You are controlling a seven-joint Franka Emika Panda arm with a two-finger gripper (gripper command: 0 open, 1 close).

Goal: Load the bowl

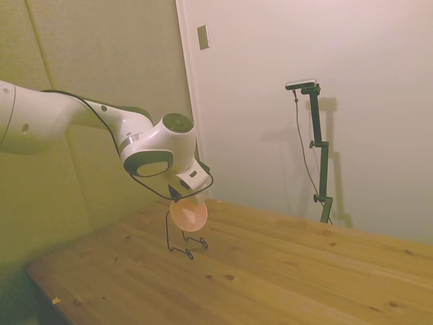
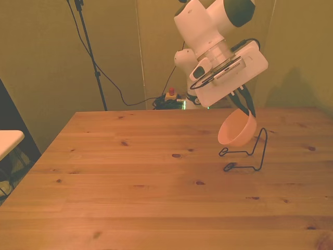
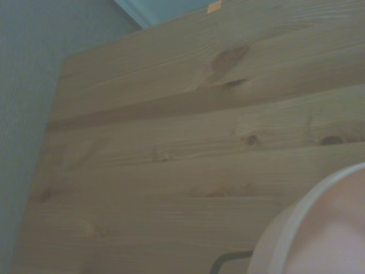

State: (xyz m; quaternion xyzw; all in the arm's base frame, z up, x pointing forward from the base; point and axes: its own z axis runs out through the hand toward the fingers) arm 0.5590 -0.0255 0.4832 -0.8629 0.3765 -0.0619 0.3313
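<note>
Bowl held in the air just above the wire rack.

In the side view I see the gripper [image 1: 181,196] clamped on the rim of the pink bowl [image 1: 189,216], which hangs tilted over the black wire rack [image 1: 179,238] on the wooden table [image 1: 284,277]. In the front view the gripper [image 2: 244,104] pinches the bowl [image 2: 237,129] by its rim, clear of the table [image 2: 130,192], just beside the rack's [image 2: 248,152] upright loop toward the front view's right. My wrist view shows only the bowl's [image 3: 331,228] blurred edge and a bit of the rack over the planks [image 3: 171,142].

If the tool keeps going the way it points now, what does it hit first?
Probably the wire rack. The tool holds the bowl just above it, angled down; depth is unclear.
</note>
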